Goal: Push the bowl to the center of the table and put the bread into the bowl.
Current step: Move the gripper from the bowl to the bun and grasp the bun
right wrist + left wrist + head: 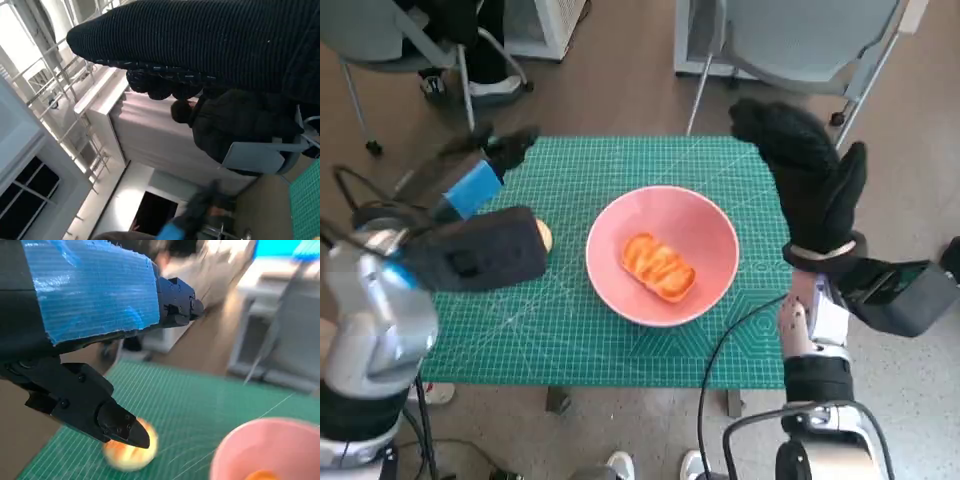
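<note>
Bread already in bowl; both hands held nothing.

Nearest the robot, the bowl sat mid-mat with the bread inside, between the two hands. The right hand hovered high up by the mat's right edge, fingers spread, empty. The left hand, fingers apart and holding nothing, hung over a small roll. Risk, as judged: either hand swinging inward could knock the bowl off centre, or nudge the roll across the mat.
</note>
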Controlling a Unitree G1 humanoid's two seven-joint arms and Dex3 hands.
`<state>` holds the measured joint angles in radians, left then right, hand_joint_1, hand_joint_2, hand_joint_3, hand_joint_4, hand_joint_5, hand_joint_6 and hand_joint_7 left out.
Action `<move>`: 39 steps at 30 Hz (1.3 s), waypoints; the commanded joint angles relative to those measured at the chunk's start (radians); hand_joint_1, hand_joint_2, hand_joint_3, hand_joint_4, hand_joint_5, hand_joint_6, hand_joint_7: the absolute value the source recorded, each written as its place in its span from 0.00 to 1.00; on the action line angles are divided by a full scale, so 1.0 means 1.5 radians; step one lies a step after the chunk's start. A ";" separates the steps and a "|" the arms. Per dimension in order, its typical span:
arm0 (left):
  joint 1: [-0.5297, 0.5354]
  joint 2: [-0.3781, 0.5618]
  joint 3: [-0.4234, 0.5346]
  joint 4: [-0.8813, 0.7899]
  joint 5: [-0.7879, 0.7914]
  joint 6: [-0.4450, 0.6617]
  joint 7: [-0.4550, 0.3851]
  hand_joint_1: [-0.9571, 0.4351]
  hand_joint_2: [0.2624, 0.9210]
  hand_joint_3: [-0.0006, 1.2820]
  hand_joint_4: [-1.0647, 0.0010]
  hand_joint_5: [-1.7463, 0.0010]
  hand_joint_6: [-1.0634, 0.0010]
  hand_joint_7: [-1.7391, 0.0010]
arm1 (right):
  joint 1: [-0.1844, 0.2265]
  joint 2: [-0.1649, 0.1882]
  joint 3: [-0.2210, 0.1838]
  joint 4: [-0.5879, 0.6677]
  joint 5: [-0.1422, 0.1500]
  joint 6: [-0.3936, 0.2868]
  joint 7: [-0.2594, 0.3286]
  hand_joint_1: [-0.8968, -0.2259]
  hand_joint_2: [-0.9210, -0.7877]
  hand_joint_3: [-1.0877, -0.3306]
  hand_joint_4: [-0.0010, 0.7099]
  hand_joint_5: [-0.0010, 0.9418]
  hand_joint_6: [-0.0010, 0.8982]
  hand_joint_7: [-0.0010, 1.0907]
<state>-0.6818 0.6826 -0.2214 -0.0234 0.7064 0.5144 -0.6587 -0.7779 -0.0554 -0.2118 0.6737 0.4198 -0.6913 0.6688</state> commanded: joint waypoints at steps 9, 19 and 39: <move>-0.139 -0.033 -0.108 0.292 0.048 -0.041 0.004 0.34 0.59 0.00 1.00 1.00 1.00 1.00 | 0.008 -0.005 -0.002 0.007 0.010 0.009 0.016 0.32 0.00 0.27 0.16 0.00 0.04 0.37; -0.192 -0.052 -0.155 0.421 0.064 -0.058 0.006 0.35 0.58 0.00 1.00 1.00 1.00 1.00 | 0.009 -0.011 -0.004 0.004 0.006 0.012 0.010 0.32 0.00 0.27 0.16 0.00 0.04 0.37; -0.259 -0.101 -0.194 0.647 0.058 -0.113 0.081 0.42 0.57 0.00 1.00 1.00 1.00 1.00 | 0.010 -0.012 -0.002 0.002 -0.005 0.009 -0.005 0.31 0.00 0.27 0.16 0.00 0.04 0.37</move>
<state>-1.0254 0.5436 -0.5019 0.9104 0.7886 0.3535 -0.5516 -0.7773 -0.0716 -0.2159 0.6716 0.4234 -0.6882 0.6684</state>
